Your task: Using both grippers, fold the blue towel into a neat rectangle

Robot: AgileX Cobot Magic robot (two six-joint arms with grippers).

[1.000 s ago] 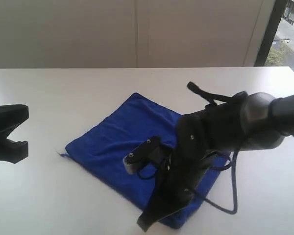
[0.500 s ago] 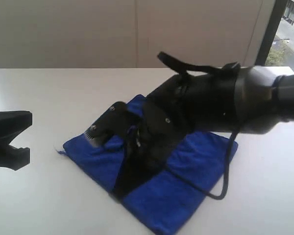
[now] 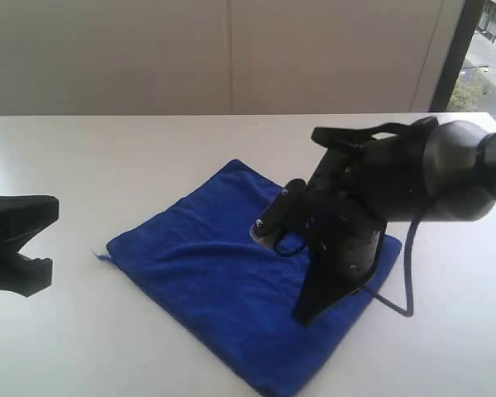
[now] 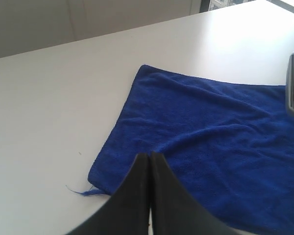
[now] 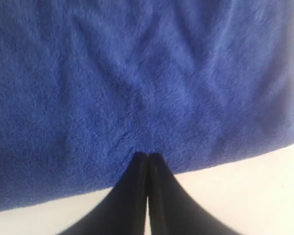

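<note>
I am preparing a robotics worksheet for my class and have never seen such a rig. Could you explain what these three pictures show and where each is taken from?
This is a robot with two arms, each ending in a two-finger tool. One picture comes from a camera off the arms: a white table with a blue towel spread out on it. The other two come from cameras on the wrists, looking along each arm's fingers. The left tool is shut, near the towel corner with a loose thread. The right tool is shut too, its tip over the towel by one edge. Neither visibly holds anything; whether the right one touches the cloth I cannot tell.
</note>
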